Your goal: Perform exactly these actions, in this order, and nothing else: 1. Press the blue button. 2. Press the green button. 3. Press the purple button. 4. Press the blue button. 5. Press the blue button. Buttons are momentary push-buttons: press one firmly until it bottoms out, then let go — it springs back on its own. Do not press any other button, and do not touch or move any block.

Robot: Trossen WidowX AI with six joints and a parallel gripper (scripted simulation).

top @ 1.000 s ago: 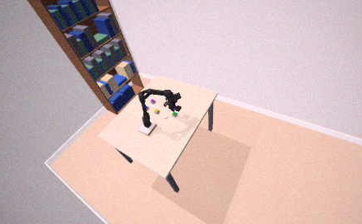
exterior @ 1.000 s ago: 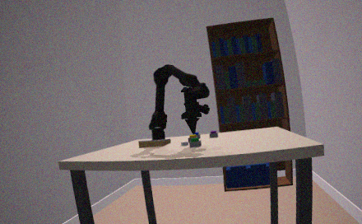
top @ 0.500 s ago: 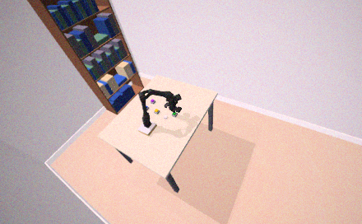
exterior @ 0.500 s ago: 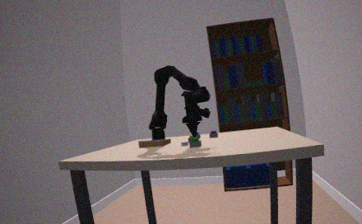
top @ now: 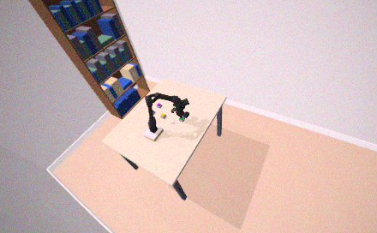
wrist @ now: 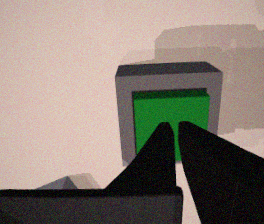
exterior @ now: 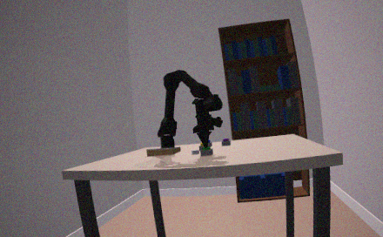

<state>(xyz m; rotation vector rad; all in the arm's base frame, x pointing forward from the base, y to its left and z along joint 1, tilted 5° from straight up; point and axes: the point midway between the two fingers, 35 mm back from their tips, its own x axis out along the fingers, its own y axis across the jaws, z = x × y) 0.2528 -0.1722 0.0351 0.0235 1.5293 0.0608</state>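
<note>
Gripper, one, mine to steer from afar: closed, nothing between the fingers, pointing down, tips at the green button. Whether the tips touch the cap, I cannot tell. Green button: square cap in a grey housing, on the table, at the right of the group in my top view. Purple button, one: at the top of the group in that view. Yellow button, one: between purple and green. Blue button: left of yellow, partly hidden by my arm. Block, one, pale, small: just left of the green button. Bookshelf, one, tall: beyond the table in my exterior view.
</note>
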